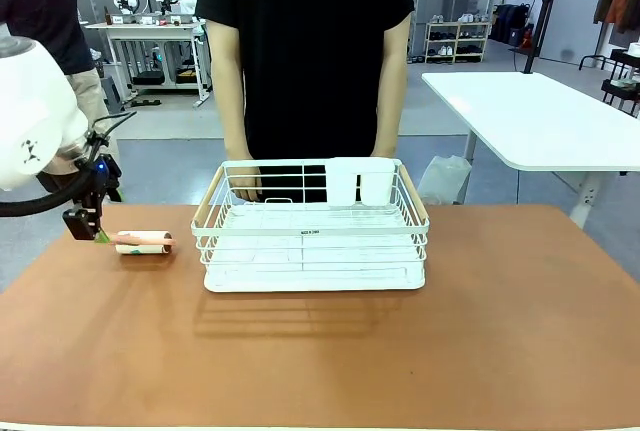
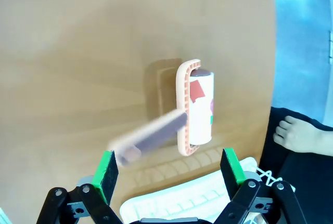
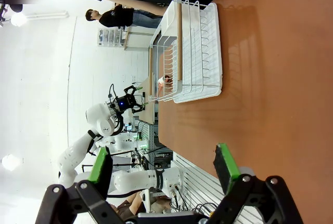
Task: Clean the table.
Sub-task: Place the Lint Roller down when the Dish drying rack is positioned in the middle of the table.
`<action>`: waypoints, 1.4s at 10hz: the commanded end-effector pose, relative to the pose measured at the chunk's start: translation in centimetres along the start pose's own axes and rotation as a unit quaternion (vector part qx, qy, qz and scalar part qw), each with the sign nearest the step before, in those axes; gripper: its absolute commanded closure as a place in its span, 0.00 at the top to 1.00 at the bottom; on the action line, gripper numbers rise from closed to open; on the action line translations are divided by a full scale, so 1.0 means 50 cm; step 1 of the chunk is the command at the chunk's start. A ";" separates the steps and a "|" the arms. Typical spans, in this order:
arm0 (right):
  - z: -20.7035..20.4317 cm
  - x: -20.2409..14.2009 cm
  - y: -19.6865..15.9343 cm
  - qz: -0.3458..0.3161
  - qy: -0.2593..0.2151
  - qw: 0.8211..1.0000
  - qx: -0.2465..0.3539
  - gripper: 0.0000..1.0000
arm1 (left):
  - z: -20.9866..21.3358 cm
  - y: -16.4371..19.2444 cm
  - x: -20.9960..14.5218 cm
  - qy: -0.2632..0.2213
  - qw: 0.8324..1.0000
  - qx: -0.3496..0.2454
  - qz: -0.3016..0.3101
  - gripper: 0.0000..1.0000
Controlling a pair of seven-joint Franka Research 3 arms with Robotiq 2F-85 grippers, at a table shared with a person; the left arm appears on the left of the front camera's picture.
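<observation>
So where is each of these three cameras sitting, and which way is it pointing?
Front view: between the arms, facing across the table to a standing person; the left gripper shows.
Left wrist view: on the left arm, looking down at a lint roller; its open green-padded fingers show.
Right wrist view: on the right arm, rolled sideways, looking along the table; the right gripper is open.
Shared: all three show the white wire rack.

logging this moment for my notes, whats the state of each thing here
left hand: open, nothing between its fingers, above the lint roller
right hand: open, empty, over bare tabletop
lint roller: lying flat on the table, handle blurred in the left wrist view
white wire rack: upright on the table, a white cup insert at its far side
table: rack and roller resting on it
person's hand: at the rack's far edge
</observation>
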State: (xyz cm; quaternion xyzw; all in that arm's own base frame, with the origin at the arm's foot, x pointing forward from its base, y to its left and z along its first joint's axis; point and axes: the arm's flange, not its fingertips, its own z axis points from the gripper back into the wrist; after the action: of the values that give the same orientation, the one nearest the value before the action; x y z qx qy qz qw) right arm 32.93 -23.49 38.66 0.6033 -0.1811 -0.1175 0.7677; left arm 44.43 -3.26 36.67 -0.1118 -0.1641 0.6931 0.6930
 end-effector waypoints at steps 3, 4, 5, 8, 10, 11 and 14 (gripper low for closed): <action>0.002 -0.001 0.004 0.005 0.001 1.000 0.003 1.00 | 0.048 0.001 -0.006 -0.006 0.999 0.031 0.020 1.00; 0.002 -0.001 0.004 0.005 0.001 1.000 0.003 1.00 | 0.039 0.003 -0.009 -0.006 1.000 0.011 0.013 1.00; 0.002 -0.001 0.004 0.005 0.001 1.000 0.003 1.00 | 0.039 0.003 -0.009 -0.006 1.000 0.011 0.013 1.00; 0.002 -0.001 0.004 0.005 0.001 1.000 0.003 1.00 | 0.039 0.003 -0.009 -0.006 1.000 0.011 0.013 1.00; 0.002 -0.001 0.004 0.005 0.001 1.000 0.003 1.00 | 0.039 0.003 -0.009 -0.006 1.000 0.011 0.013 1.00; 0.002 -0.001 0.004 0.005 0.001 1.000 0.003 1.00 | 0.039 0.003 -0.009 -0.006 1.000 0.011 0.013 1.00; 0.002 -0.001 0.004 0.005 0.001 1.000 0.003 1.00 | 0.039 0.003 -0.009 -0.006 1.000 0.011 0.013 1.00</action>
State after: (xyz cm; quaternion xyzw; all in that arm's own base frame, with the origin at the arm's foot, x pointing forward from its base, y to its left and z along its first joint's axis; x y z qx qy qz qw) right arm 32.93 -23.49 38.66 0.6033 -0.1812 -0.1175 0.7677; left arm 43.39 -3.85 38.52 -0.0984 -0.1552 0.7054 0.6846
